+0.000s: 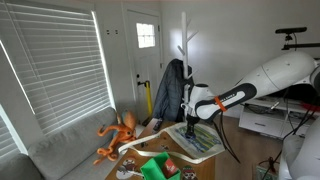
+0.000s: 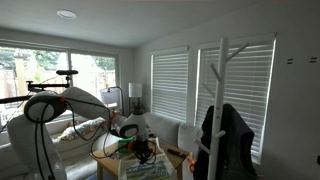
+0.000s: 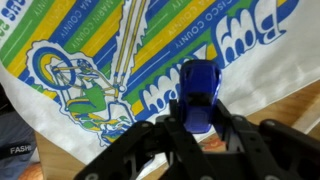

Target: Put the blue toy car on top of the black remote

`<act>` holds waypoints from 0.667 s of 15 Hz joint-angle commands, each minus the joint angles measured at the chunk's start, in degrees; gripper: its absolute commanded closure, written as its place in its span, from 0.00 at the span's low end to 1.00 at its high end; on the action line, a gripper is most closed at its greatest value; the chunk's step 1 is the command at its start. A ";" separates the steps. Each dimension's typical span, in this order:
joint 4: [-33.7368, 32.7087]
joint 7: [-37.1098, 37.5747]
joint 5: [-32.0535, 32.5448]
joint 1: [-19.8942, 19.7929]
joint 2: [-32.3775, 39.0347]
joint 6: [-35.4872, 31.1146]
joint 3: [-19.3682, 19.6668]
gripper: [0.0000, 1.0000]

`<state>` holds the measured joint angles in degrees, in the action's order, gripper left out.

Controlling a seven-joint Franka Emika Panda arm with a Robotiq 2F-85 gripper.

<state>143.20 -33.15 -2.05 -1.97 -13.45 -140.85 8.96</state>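
Observation:
In the wrist view my gripper (image 3: 198,120) is shut on the blue toy car (image 3: 199,85). The car's front end sticks out past the fingers. It hangs above a white bag (image 3: 100,60) printed in blue, green and yellow, which lies on a wooden table (image 3: 290,108). In both exterior views the gripper (image 1: 192,113) (image 2: 131,130) hovers a little above the table. The car is too small to make out there. The black remote lies on the table.
An orange octopus toy (image 1: 118,135) sits on the grey sofa (image 1: 70,150) beside the table. A green object (image 1: 155,166) lies at the table's near end. A coat rack with a dark jacket (image 1: 171,90) stands behind. A dark printed item (image 3: 12,145) lies by the bag's edge.

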 commanded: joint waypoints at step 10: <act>-13.03 -23.10 -5.28 4.05 7.68 -8.12 3.18 0.89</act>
<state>136.60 -45.05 -0.80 -1.06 -10.10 -150.76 10.84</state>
